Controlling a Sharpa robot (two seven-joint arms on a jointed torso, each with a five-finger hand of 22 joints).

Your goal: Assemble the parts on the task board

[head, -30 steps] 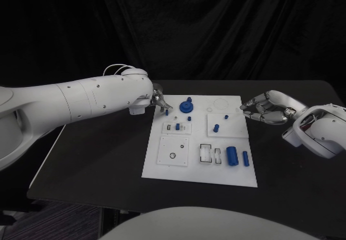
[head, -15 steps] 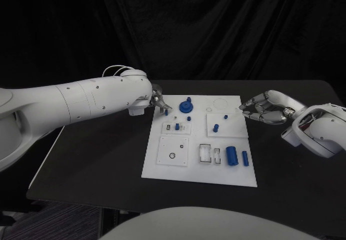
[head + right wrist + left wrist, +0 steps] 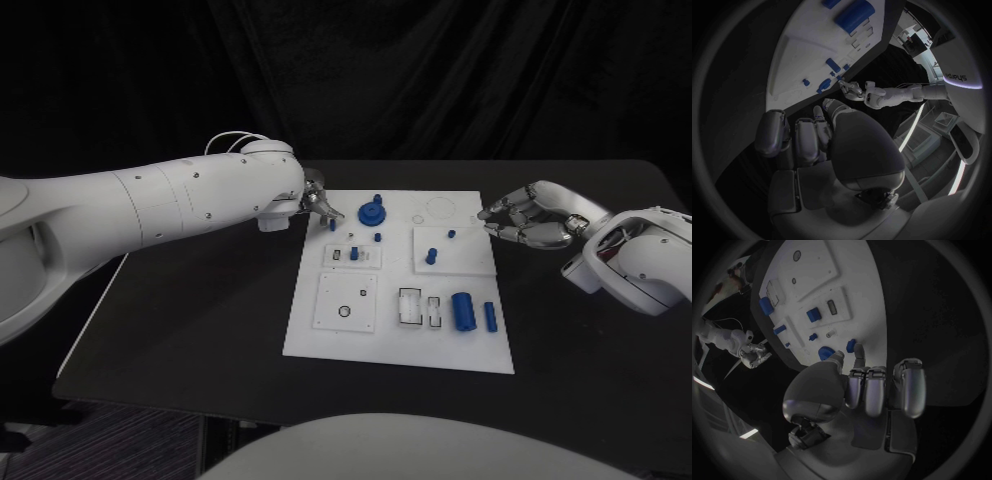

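The left robot hand [image 3: 320, 205] sits at the far left corner of the task board [image 3: 329, 335], its fingertips at a small blue peg [image 3: 333, 225] standing near that edge. In the left wrist view the fingers [image 3: 867, 390] are curled toward the thumb beside the peg [image 3: 851, 345]; whether the peg is pinched cannot be determined. This placement suggests the peg is the part now being seated or picked.

The right robot hand [image 3: 528, 218] hovers just off the board's right edge, fingers curled in on nothing, apparently parked clear of the work area.

The board lies on the black bench [image 3: 202, 330] between both robot hands.

Parts counted on the board, head view:
- 1 round blue knob [image 3: 374, 211], just beside the left robot hand.
- 1 large blue cylinder [image 3: 464, 311], on the near side, well apart from both robot hands.
- 1 slim blue pin [image 3: 492, 317], beside the cylinder.
- About 5 small blue pegs; the exact count is uncertain.
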